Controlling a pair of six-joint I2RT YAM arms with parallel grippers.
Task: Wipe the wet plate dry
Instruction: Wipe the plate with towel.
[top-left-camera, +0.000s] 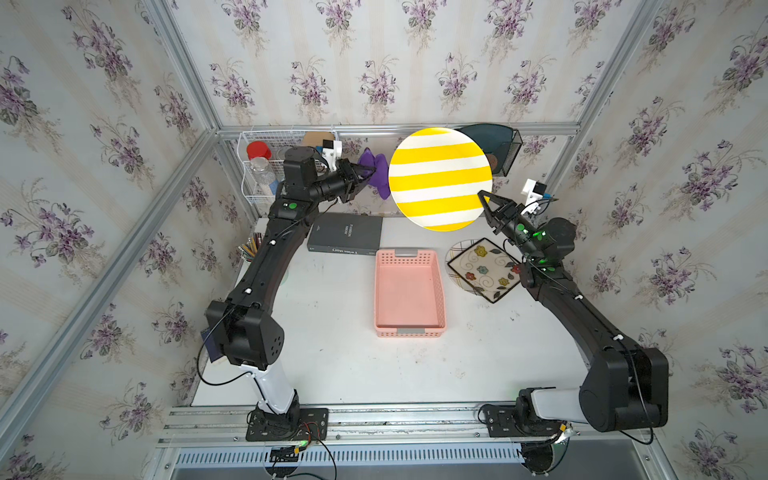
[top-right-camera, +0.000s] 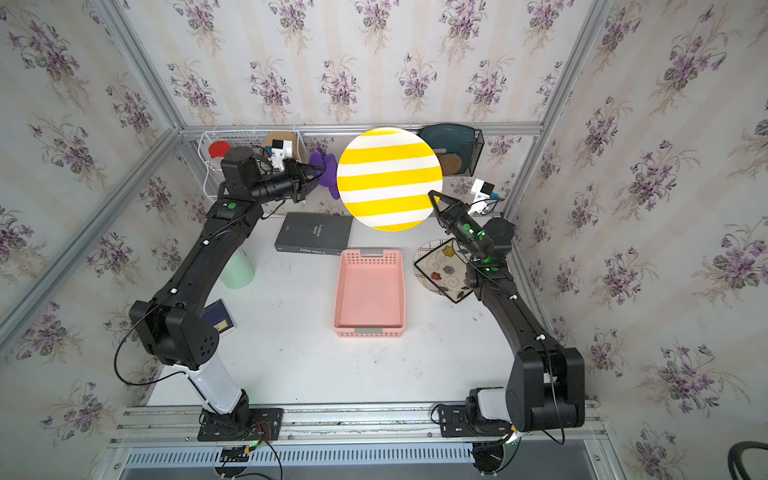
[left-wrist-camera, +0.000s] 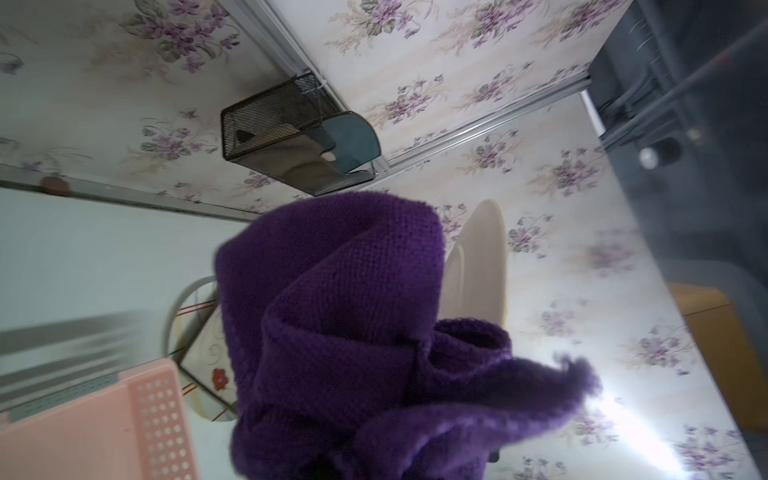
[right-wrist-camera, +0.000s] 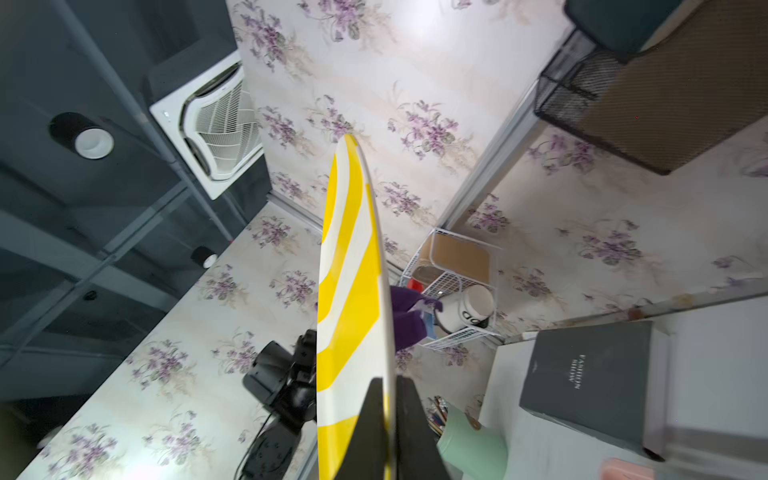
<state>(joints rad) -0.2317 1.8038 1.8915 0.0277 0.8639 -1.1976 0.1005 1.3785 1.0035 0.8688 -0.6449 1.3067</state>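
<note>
A round plate with yellow and white stripes (top-left-camera: 439, 178) (top-right-camera: 388, 178) (right-wrist-camera: 349, 299) hangs high above the back of the table, striped face toward the top views. My right gripper (top-left-camera: 483, 198) (top-right-camera: 433, 197) (right-wrist-camera: 388, 386) is shut on its lower right rim. A purple cloth (top-left-camera: 374, 172) (top-right-camera: 326, 172) (left-wrist-camera: 353, 324) (right-wrist-camera: 405, 316) bunches at the plate's left edge, partly behind it. My left gripper (top-left-camera: 365, 171) (top-right-camera: 316, 171) is shut on that cloth. In the left wrist view the cloth hides the jaws, and the plate's pale underside (left-wrist-camera: 482, 266) shows beyond it.
A pink basket (top-left-camera: 409, 328) sits mid-table. A dark book (top-left-camera: 345, 232) lies behind it; a square flowered plate (top-left-camera: 484, 268) is to its right. A white wire rack (top-left-camera: 266, 166) with jars and a black mesh holder (top-left-camera: 505, 151) stand against the back wall. A green cup (top-right-camera: 237, 270) stands left.
</note>
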